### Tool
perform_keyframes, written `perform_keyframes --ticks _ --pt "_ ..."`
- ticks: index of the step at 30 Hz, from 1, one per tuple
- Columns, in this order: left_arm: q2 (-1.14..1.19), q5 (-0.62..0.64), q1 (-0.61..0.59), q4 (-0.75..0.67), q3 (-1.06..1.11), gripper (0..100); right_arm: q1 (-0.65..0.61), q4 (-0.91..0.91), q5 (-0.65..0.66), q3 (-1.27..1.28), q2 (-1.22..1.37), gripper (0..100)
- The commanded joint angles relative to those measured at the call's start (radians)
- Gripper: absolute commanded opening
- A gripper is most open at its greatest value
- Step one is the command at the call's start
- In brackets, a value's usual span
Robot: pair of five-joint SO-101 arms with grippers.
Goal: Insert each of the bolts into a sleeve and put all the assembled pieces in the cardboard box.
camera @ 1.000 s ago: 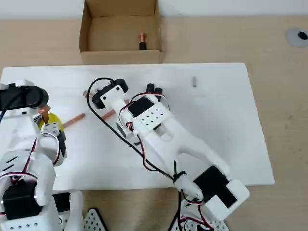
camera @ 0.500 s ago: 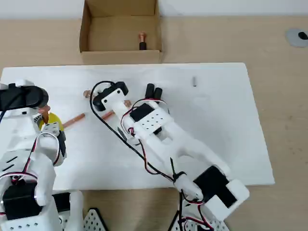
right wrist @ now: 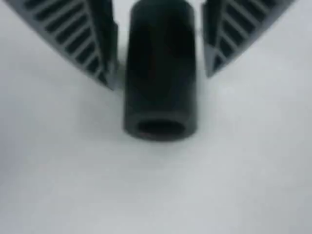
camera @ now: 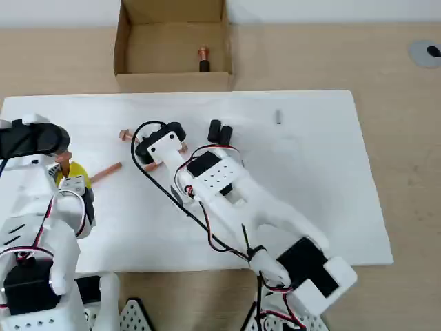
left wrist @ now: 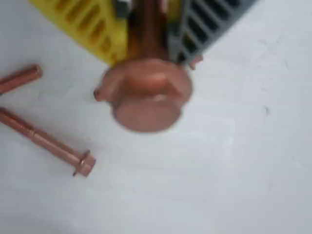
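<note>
**One Part in Each Gripper**

The left gripper (left wrist: 148, 24) is shut tight on a bolt (left wrist: 146, 97). One finger is yellow (left wrist: 83, 24) and the other is grey. The bolt's wide round head sticks out past the fingers, just over the white mat (left wrist: 234, 170).

The right gripper (right wrist: 158, 44) is closed. Its two grey fingers (right wrist: 73, 34) grip a black sleeve (right wrist: 161, 68) between them. The sleeve is held up above the mat. Its hole end points away from the fingers.

Seen from above, the mat covers the middle of the table (camera: 406, 138). The left arm (camera: 41, 234) sits at 8 o'clock. The right arm (camera: 262, 207) comes in from 5 o'clock and ends near the middle of the mat, a bit toward 12 o'clock.

Three loose bolts lie on the mat. A long bolt (camera: 107, 172) is at 9 o'clock, just beside the left gripper. A short bolt (camera: 127, 135) is at 10 o'clock. A half-hidden bolt (camera: 153, 166) peeks out from under the right arm. A small grey bit (camera: 278, 117) lies alone at 1 o'clock, well apart from the arms.

The box (camera: 172, 81) is on the table at 12 o'clock, just past the far edge of the mat. Inside it lies one done piece (camera: 203, 58), a bolt in a black sleeve. It is near the box's 4 o'clock corner.
</note>
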Motion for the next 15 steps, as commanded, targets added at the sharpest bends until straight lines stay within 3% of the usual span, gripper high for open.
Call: perform_keyframes --ticks 1,6,11,15 --pt "-0.008 0.0 -0.011 0.008 -0.058 1 -0.015 -0.012 0.009 -0.004 0.074 15.3" --pt "-0.008 0.0 -0.014 0.008 -0.055 1 -0.012 -0.003 0.003 -0.064 0.16 15.0" --pt "-0.008 -0.002 -0.014 0.008 -0.06 1 -0.012 -0.002 0.003 -0.088 0.16 1.4" --pt "-0.008 -0.002 -0.014 0.008 -0.061 1 -0.012 0.057 0.003 -0.13 0.159 0.8"
